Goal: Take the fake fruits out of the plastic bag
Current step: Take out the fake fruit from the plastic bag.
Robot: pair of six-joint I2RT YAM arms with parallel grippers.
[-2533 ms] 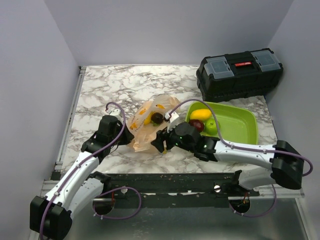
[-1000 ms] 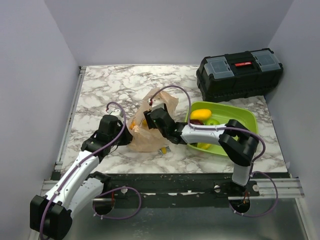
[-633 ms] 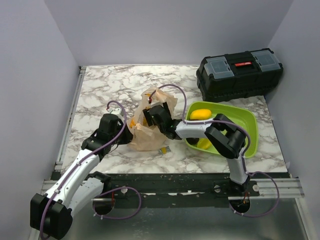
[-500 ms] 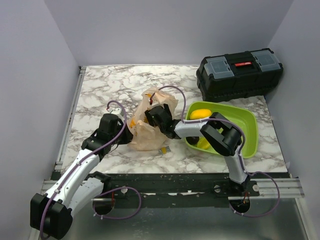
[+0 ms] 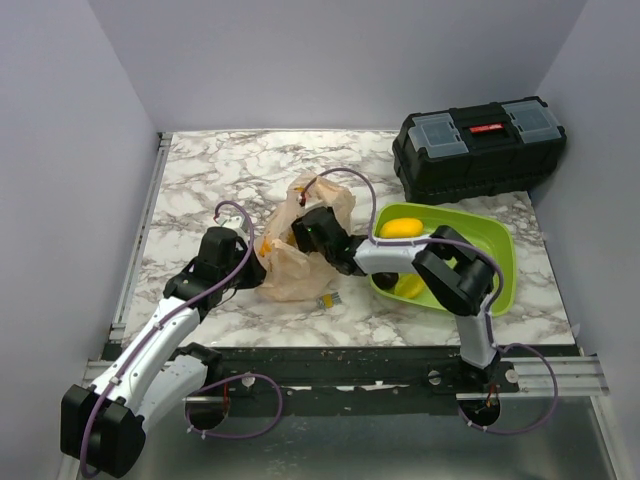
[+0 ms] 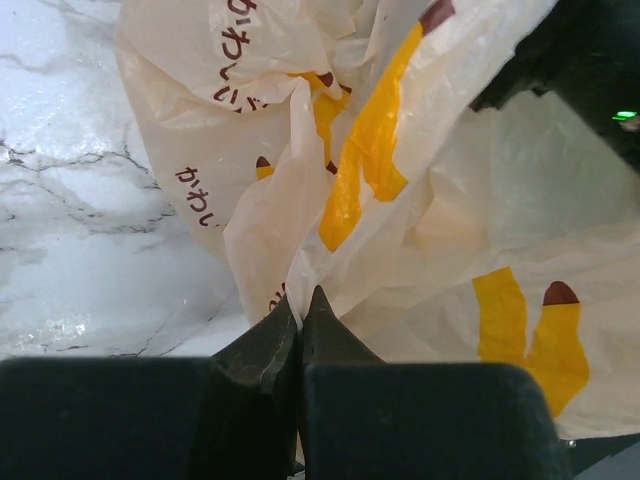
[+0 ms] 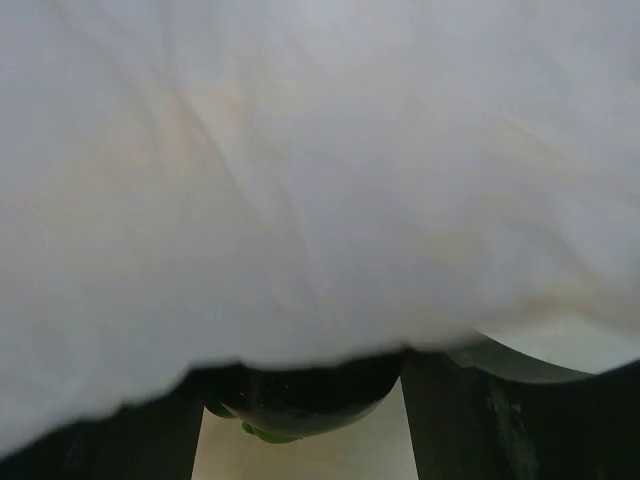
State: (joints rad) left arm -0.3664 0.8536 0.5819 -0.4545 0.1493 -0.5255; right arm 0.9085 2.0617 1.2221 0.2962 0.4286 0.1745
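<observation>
The plastic bag (image 5: 285, 270) stands crumpled at the table's middle, peach with orange marks (image 6: 370, 170). My left gripper (image 5: 248, 264) is shut on a fold of its left edge (image 6: 300, 296). My right gripper (image 5: 306, 232) reaches into the bag's mouth from the right. In the right wrist view, bag film (image 7: 300, 160) covers most of the picture. Under it a dark round fruit (image 7: 300, 398) with green bits fills the gap between my right fingers (image 7: 455, 420). A yellow fruit (image 5: 400, 228) lies in the tray, another yellow one (image 5: 406, 288) beside my forearm.
The lime-green tray (image 5: 495, 262) sits right of the bag. A black toolbox (image 5: 480, 145) stands at the back right. A tiny yellow-and-grey clip (image 5: 325, 299) lies in front of the bag. Grey walls close in the marble table (image 5: 220, 180) on three sides.
My right gripper has gone from in front of the bag into its mouth, the elbow folding over the tray. The bag now stands taller. The left gripper keeps its pinch.
</observation>
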